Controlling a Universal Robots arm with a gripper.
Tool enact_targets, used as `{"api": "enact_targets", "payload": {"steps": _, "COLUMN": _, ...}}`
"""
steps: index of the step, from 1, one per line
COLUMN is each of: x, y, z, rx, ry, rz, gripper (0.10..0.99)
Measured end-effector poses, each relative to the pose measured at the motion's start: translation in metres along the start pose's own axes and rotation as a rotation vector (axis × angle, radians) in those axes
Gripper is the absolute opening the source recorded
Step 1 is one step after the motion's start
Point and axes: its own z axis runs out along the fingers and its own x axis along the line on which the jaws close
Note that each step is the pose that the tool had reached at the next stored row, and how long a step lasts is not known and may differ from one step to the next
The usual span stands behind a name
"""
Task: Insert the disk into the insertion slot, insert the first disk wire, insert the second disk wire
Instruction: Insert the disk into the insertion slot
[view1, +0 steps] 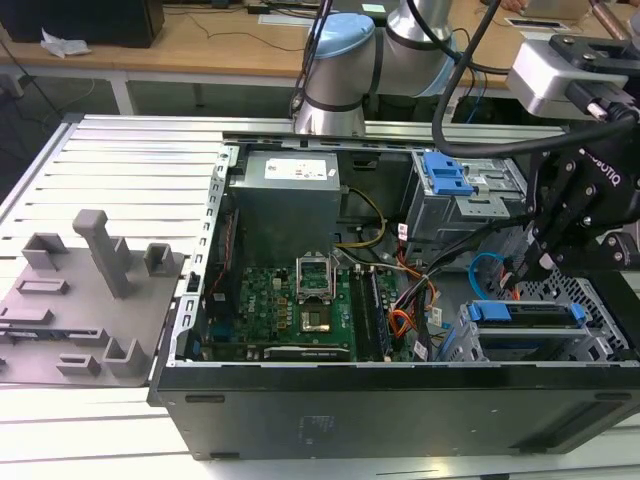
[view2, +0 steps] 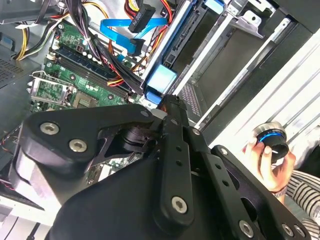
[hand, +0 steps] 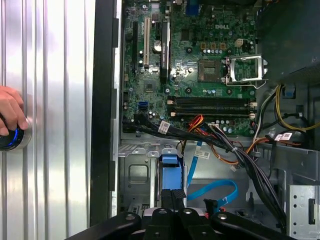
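Observation:
The disk (view1: 530, 313), in its bright blue carrier, lies in the insertion slot (view1: 603, 300), the perforated light-grey cage at the exterior view's right end of the open computer case. My gripper (view1: 520, 285) hangs just above the disk's blue end (hand: 170, 172), its black fingers pressed together with nothing seen between them. In the second wrist view the gripper's tip (view2: 170, 100) meets the blue carrier end (view2: 161, 80). A loose blue disk wire (hand: 215, 187) with a black plug (hand: 210, 204) curls beside the cage, also seen in the exterior view (view1: 485, 268).
The larger grey bay with a blue latch (view1: 445, 175) stands behind the cage. A motherboard (view1: 300, 310) and bundled cables (hand: 240, 155) fill the case. A grey fixture plate (view1: 90, 290) lies to the exterior view's left. A person's hand (hand: 9, 112) holds a round knob (view2: 270, 139) outside the case.

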Motion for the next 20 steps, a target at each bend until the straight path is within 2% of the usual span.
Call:
{"api": "enact_targets", "payload": {"steps": 7, "x": 0.0, "y": -0.0002, "z": 0.0057, "rx": 0.0, "ry": -0.0001, "rz": 0.0, "gripper": 0.106}}
{"api": "enact_targets", "payload": {"steps": 12, "x": -0.0001, "y": -0.0006, "z": 0.0153, "rx": 0.0, "ry": -0.0001, "rz": 0.0, "gripper": 0.106}}
{"api": "enact_targets", "payload": {"steps": 14, "x": -0.0001, "y": -0.0009, "z": 0.0222, "rx": 0.0, "ry": 0.0, "rz": 0.0, "gripper": 0.106}}
{"api": "enact_targets", "payload": {"steps": 17, "x": -0.0001, "y": -0.0017, "z": 0.0283, "rx": 0.0, "ry": -0.0001, "rz": 0.0, "gripper": 0.106}}
{"api": "enact_targets", "payload": {"steps": 20, "x": -0.0002, "y": -0.0047, "z": 0.032, "rx": 0.0, "ry": -0.0001, "rz": 0.0, "gripper": 0.106}}
